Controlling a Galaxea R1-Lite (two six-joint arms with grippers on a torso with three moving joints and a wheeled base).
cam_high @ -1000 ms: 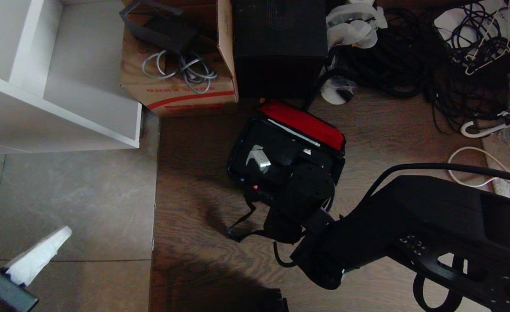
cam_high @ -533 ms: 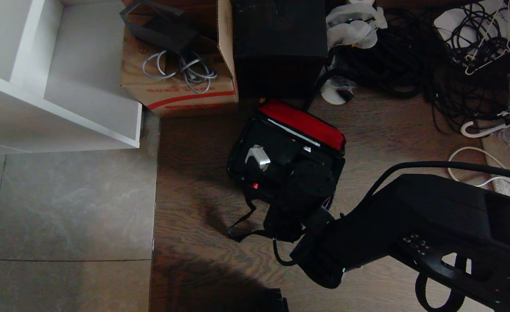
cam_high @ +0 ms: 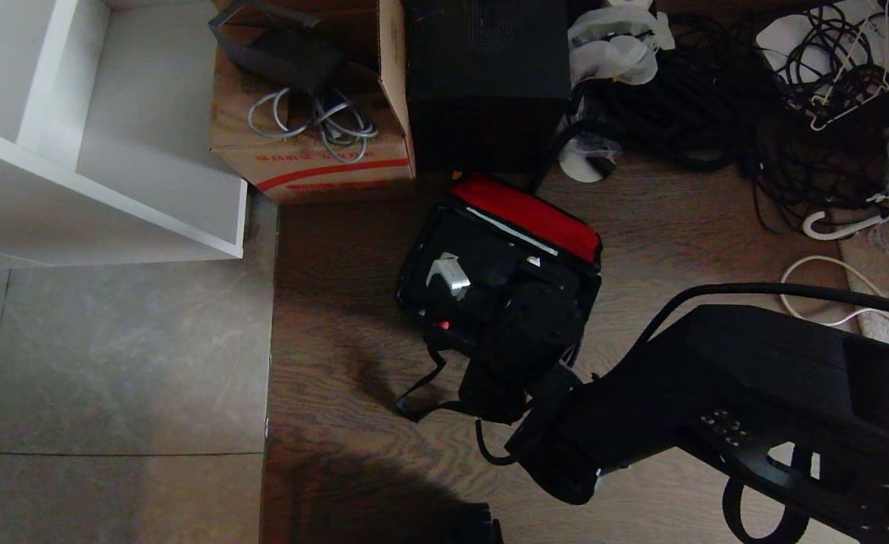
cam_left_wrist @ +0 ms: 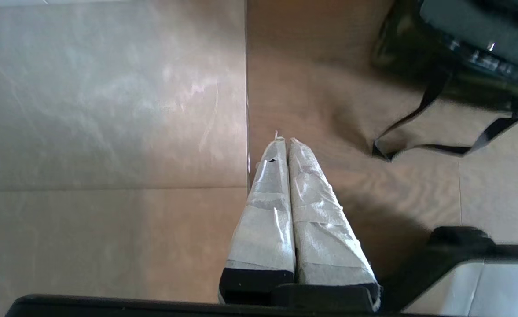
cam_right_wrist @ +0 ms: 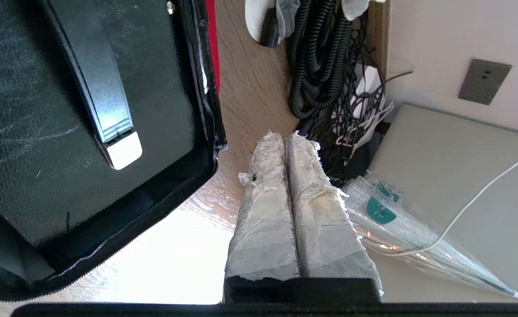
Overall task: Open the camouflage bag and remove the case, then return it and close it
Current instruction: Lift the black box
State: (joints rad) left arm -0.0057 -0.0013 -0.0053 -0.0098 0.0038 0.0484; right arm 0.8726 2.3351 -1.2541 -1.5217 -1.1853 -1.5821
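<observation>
The camouflage bag [cam_high: 498,279] lies open mid-floor, red lining at its 1 o'clock, the case [cam_right_wrist: 65,114] inside. The right gripper [cam_right_wrist: 285,138], jaws pressed together and empty, hovers beside the rim; the left gripper [cam_left_wrist: 284,143] (also closed) hangs over bare floor. Part the jaws, then pinch the handle [cam_right_wrist: 96,92] centrally. Open floor lies at 9 o'clock; cables [cam_high: 716,98] crowd 2 o'clock.

We see a floor split in two: grey stone-look tiles [cam_high: 112,363] on the left, dark wood-grain boards [cam_high: 663,227] on the right. A white shelf unit [cam_high: 97,136] stands at upper left, beside a brown cardboard box [cam_high: 308,162] and a tall black box [cam_high: 486,75]. Tangled black cables [cam_high: 716,98] crowd the upper right. A pale wall [cam_right_wrist: 439,44] carries a grey outlet plate [cam_right_wrist: 484,81].
</observation>
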